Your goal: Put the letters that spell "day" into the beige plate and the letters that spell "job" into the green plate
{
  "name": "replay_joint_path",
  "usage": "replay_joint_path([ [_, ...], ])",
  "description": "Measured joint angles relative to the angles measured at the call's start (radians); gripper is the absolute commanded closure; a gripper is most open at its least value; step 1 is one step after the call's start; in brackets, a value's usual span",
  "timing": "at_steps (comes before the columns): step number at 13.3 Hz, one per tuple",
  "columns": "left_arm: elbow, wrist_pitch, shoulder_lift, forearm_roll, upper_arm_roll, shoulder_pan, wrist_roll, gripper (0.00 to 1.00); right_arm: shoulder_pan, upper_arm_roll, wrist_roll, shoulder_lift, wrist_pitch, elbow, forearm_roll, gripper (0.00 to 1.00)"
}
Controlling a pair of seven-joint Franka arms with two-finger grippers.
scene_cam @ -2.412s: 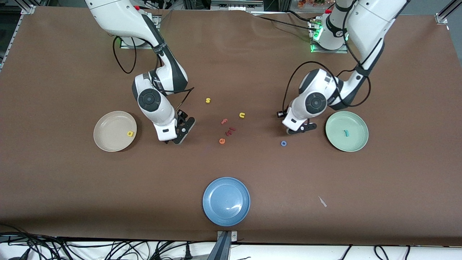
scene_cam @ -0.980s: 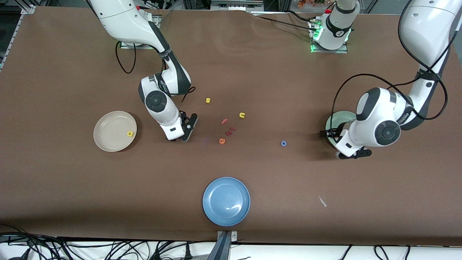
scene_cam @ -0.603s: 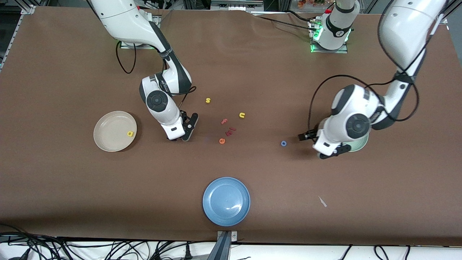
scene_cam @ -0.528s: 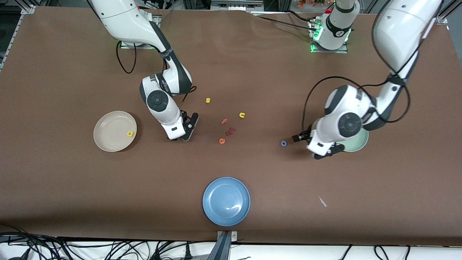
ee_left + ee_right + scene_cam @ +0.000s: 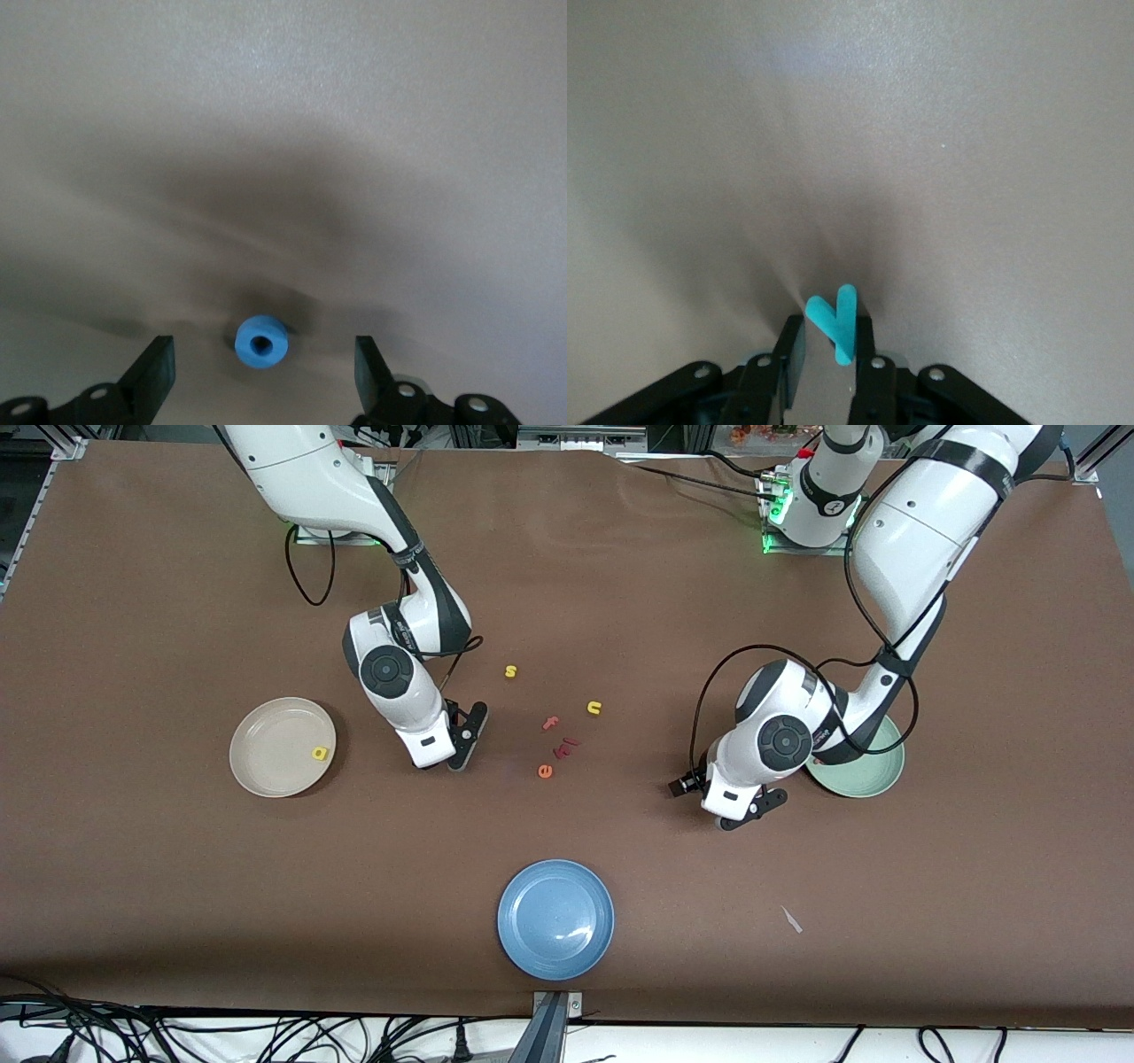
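beige plate [image 5: 266,762]: you'll find it toward the right arm's end of the tabletop [image 5: 177,886], the "d" [image 5: 320,753] in it.
green plate [image 5: 877,775]: toward the left arm's end.
"o" [image 5: 261,341]: on the tabletop, between the left pincer's [image 5: 266,376] fingers.
"y" [image 5: 837,321]: between the right pincer's [image 5: 829,354] fingers.
third plate [image 5: 555,919]: nearest the front camera.

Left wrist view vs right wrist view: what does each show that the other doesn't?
Left wrist only: the blue "o" lying on the table between the left gripper's wide-open fingers, untouched. Right wrist only: the teal "y" between the right gripper's closing fingers. Both: bare brown table, no plates in sight.
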Motion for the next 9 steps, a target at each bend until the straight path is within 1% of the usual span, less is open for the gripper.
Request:
replay_joint_path([
  [1,0.002,0.000,0.003,0.000,0.002,-0.004,0.000,0.29,0.000,0.000,0.000,0.000,0.000,0.000,0.000,0.87],
  [2,0.002,0.000,0.006,0.000,0.003,-0.006,-0.001,0.32,0.000,0.000,0.000,0.000,0.001,0.000,0.000,0.90],
  [3,0.003,0.000,0.009,0.000,0.005,-0.008,-0.002,0.39,0.000,0.000,0.000,0.000,0.001,0.000,0.000,0.91],
  [4,0.003,0.000,0.013,0.000,0.006,-0.010,-0.002,0.41,0.000,0.000,0.000,0.000,0.001,0.000,0.000,0.95],
  [6,0.003,0.000,0.020,0.000,0.007,-0.014,-0.002,0.57,0.000,-0.001,0.000,0.000,0.000,0.001,0.000,1.00],
  [8,0.007,-0.005,0.020,0.000,0.007,-0.015,-0.002,0.79,0.000,-0.002,0.001,0.000,0.000,0.003,0.000,1.00],
  [9,0.011,-0.012,0.019,0.000,0.007,-0.015,-0.003,0.87,0.000,-0.006,0.001,0.000,-0.001,0.006,0.001,1.00],
])
